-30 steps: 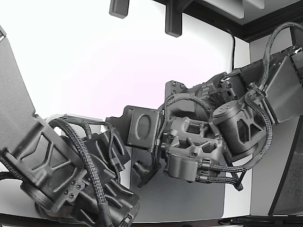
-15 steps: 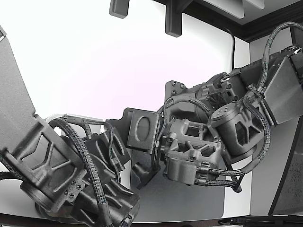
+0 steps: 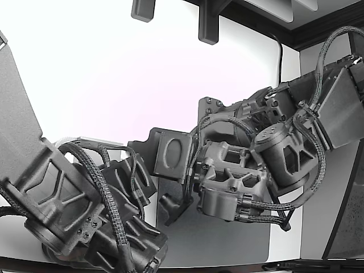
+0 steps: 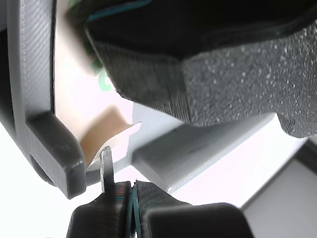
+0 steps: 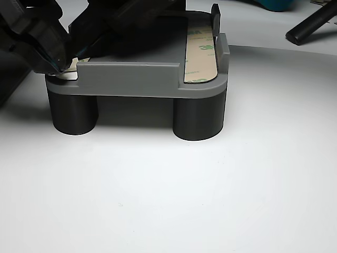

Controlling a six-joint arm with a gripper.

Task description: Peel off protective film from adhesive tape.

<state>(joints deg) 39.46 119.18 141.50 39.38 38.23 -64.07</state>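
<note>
Fingers (image 4: 132,191) pinched shut just short of the lifted corner of the pale, glossy protective film (image 4: 111,134).
That corner curls up at lower left of my wrist frame; the tan adhesive tape strip (image 4: 74,79) runs away lengthwise along the grey printed fixture (image 5: 131,79) on the white bench (image 5: 168,190).

White desk (image 5: 210,200): smooth, matte surface, lit brightly in the other view. Flat dark grey mat (image 3: 227,242): lies on the desk in the exterior view, rounded corner toward that view's lower right. Black cylindrical rod (image 5: 310,23): rests tilted on the desk at the other view's upper right. Teal object (image 5: 276,4): only an edge shows; kind cannot be told.
</note>
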